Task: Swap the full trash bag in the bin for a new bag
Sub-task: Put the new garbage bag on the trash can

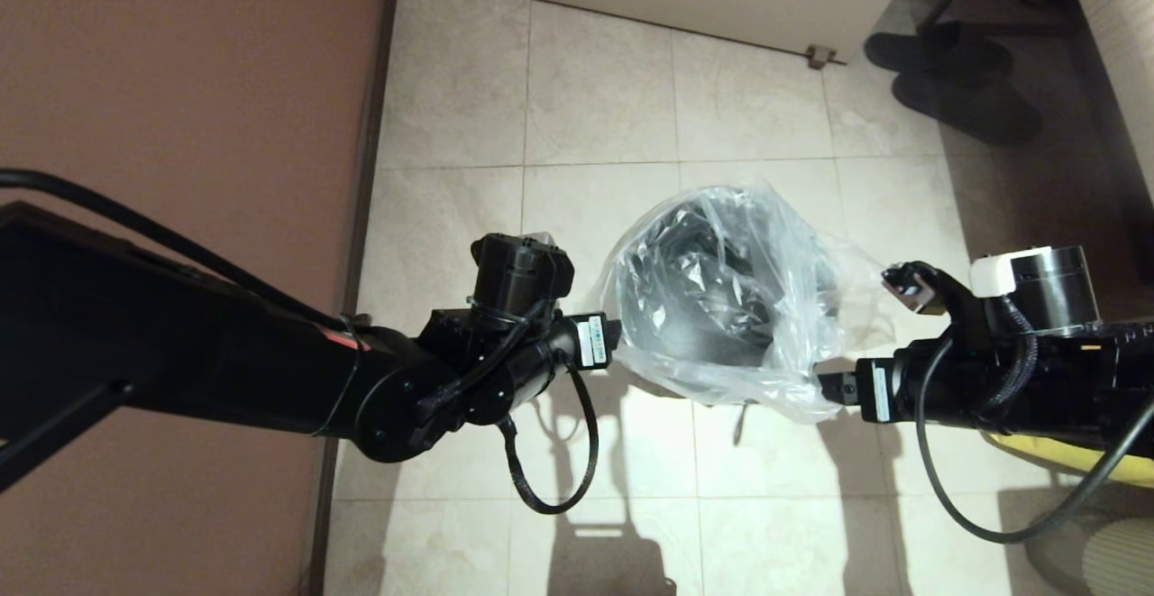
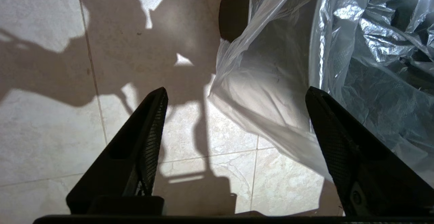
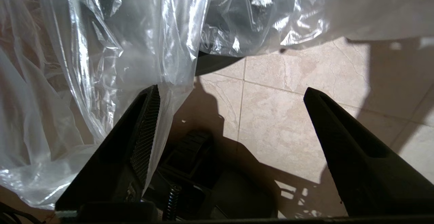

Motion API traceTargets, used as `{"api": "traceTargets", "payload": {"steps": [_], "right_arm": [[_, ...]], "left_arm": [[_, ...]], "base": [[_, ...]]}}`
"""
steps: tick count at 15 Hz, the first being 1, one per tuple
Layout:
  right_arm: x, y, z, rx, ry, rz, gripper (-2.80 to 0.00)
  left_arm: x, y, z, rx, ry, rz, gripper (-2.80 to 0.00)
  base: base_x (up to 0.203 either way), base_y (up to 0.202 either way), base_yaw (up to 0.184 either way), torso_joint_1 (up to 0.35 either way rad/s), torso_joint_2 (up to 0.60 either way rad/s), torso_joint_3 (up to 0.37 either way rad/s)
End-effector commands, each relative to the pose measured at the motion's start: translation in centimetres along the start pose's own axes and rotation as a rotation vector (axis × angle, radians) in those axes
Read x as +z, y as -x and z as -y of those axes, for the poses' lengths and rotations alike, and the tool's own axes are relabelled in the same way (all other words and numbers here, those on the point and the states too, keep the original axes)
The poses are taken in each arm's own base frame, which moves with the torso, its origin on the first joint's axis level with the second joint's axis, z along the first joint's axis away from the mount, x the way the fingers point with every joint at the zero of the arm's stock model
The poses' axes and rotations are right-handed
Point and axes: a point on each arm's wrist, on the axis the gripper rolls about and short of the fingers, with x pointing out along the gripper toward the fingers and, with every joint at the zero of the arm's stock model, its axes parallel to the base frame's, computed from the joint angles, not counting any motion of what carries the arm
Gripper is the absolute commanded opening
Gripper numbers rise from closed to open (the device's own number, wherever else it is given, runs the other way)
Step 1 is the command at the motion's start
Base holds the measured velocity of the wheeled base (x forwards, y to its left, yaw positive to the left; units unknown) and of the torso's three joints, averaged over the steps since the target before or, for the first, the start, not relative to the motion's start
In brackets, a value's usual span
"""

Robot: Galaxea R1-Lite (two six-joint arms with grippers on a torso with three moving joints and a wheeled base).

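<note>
The new bag [image 1: 721, 298], clear and crinkly, is draped loosely over the dark round bin [image 1: 712, 294], which shows through the plastic and bare below the bag's edge. Its edges spill outward past the rim on both sides. My left gripper [image 1: 622, 343] stands open at the bag's left edge; in the left wrist view the bag [image 2: 356, 64] hangs beside one finger [image 2: 339, 142], with nothing between the fingers of the left gripper [image 2: 235, 95]. My right gripper [image 1: 825, 384] stands open at the bag's lower right edge; plastic [image 3: 118, 64] drapes over one finger [image 3: 142, 132] of the right gripper [image 3: 230, 93].
Beige floor tiles lie all round the bin. A brown wall [image 1: 180, 82] runs along the left. A door stop [image 1: 819, 56] and dark slippers [image 1: 956, 82] lie at the back right. A yellow bag [image 1: 1064, 453] shows under the right arm.
</note>
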Motion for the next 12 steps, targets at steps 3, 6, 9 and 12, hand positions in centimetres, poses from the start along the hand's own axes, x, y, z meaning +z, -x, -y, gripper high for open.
{"api": "traceTargets", "payload": {"steps": [3,6,9,12], "right_arm": [[-0.6,1.2,-0.2,0.004,-0.004,0.008,0.0],[-0.9,2.3,-0.3,0.017,-0.023,0.024,0.0],[-1.0,3.2,-0.4,0.012,-0.034,0.04,0.0],[-0.8,4.3,-0.8,0.026,-0.066,0.07,0.0]], "left_arm": [[0.2,1.0,-0.3,0.001,0.013,0.009,0.0],[0.8,1.9,-0.1,-0.003,0.015,0.03,0.0],[0.4,2.1,0.2,0.002,0.004,0.022,0.0],[0.8,2.4,0.4,-0.002,0.0,0.038,0.0]], "base": [[0.0,0.0,0.0,0.0,0.0,0.0],[0.0,0.0,0.0,0.0,0.0,0.0],[0.0,0.0,0.0,0.0,0.0,0.0],[0.0,0.0,0.0,0.0,0.0,0.0]]}}
